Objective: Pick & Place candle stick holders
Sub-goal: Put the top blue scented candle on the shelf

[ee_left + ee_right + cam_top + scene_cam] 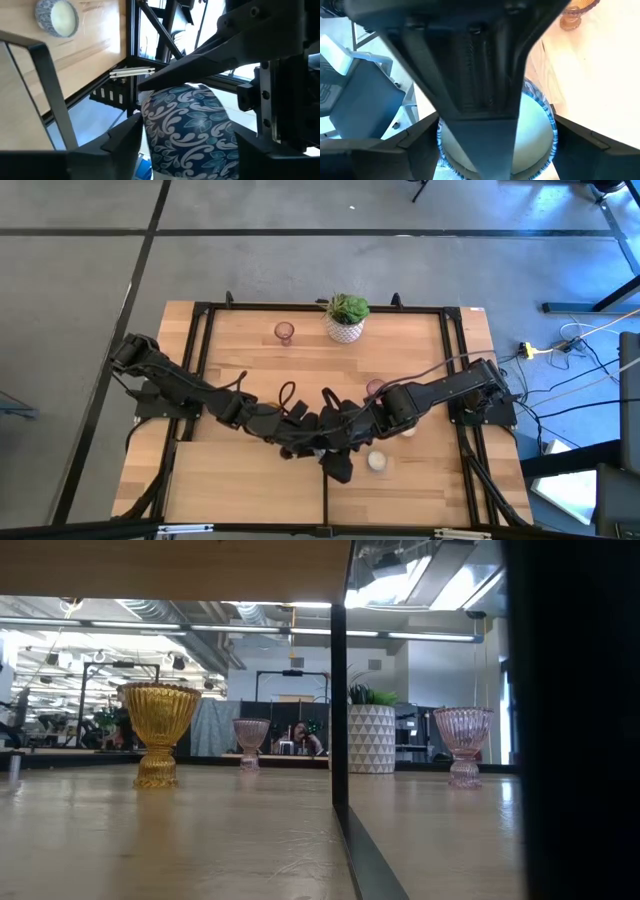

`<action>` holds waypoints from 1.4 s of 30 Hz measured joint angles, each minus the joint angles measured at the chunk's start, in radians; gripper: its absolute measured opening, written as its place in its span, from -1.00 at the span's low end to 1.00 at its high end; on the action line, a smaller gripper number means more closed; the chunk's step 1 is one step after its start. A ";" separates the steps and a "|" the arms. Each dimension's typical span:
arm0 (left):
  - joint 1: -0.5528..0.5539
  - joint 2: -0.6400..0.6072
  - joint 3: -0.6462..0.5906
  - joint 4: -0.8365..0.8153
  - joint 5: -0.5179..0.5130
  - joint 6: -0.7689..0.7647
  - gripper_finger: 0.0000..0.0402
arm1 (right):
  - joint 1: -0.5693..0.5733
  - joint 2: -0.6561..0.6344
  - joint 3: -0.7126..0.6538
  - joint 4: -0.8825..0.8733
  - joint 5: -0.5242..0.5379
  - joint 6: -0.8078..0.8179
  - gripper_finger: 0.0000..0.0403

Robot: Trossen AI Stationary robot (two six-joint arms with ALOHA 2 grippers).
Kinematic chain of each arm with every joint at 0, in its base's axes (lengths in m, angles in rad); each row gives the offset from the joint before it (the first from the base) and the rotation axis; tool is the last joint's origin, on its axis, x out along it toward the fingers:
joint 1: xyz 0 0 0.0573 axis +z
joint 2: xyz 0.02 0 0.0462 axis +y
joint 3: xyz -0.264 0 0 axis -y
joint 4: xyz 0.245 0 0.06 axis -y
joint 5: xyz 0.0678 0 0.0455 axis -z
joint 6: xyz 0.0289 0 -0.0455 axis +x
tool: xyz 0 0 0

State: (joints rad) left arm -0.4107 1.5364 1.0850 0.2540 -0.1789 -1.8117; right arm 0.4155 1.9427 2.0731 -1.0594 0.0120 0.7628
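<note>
A white holder with a blue leaf pattern (pixel 190 130) is held in the air between both grippers over the middle of the table; the arms hide it in the high view. My left gripper (pixel 322 448) and my right gripper (pixel 345 452) meet there, each shut on this holder. A second white holder (pixel 377 462) stands on its base just beside them and also shows in the left wrist view (pixel 56 17). Two pink glass holders (pixel 284 332) (pixel 375 388) stand farther back. An amber glass holder (pixel 158 730) stands on its foot; the arms hide it from above. My left gripper has the patterned holder's round wall (pixel 150 135) pinched between its two fingers, one on each side. The holder is lifted clear of the table. My right gripper has its two fingers (pixel 415 142) on opposite sides of the holder's rim (pixel 545 125), coming from the open top, where cream wax shows. The left arm's finger crosses in front of it. In the left wrist view one right finger (pixel 200 65) lies along the holder's upper side.
A white pot with a green plant (pixel 347 318) stands at the far middle of the table. A black frame (pixel 200 360) runs around the work area, with a bar across the middle (pixel 340 690). A dark mass (pixel 575 720) fills the right of the low view.
</note>
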 joint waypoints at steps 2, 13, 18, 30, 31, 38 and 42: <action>-0.003 0.000 0.000 -0.005 -0.003 -0.011 -0.04 | 0.001 0.000 0.000 -0.002 0.000 0.000 0.49; -0.044 -0.017 0.000 0.011 -0.051 0.031 -0.30 | 0.013 -0.023 0.000 0.011 -0.025 -0.021 0.71; -0.112 -0.023 0.000 -0.003 -0.067 0.010 -0.29 | 0.033 -0.064 0.000 0.003 -0.030 -0.023 0.73; -0.312 -0.024 0.001 -0.217 -0.209 -0.138 -0.30 | 0.093 -0.108 0.000 -0.007 0.003 -0.011 0.74; -0.321 -0.024 0.001 -0.247 -0.212 -0.145 -0.30 | 0.097 -0.108 0.000 -0.007 0.013 -0.010 0.74; -0.349 -0.023 0.001 -0.338 -0.206 -0.151 -0.29 | 0.099 -0.108 0.000 -0.007 0.053 0.008 0.74; -0.349 -0.023 0.001 -0.402 -0.152 -0.167 -0.29 | 0.099 -0.108 0.000 -0.007 0.059 0.008 0.74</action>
State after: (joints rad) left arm -0.7593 1.5131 1.0859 -0.1484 -0.3306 -1.9792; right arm 0.5144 1.8347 2.0731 -1.0660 0.0711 0.7708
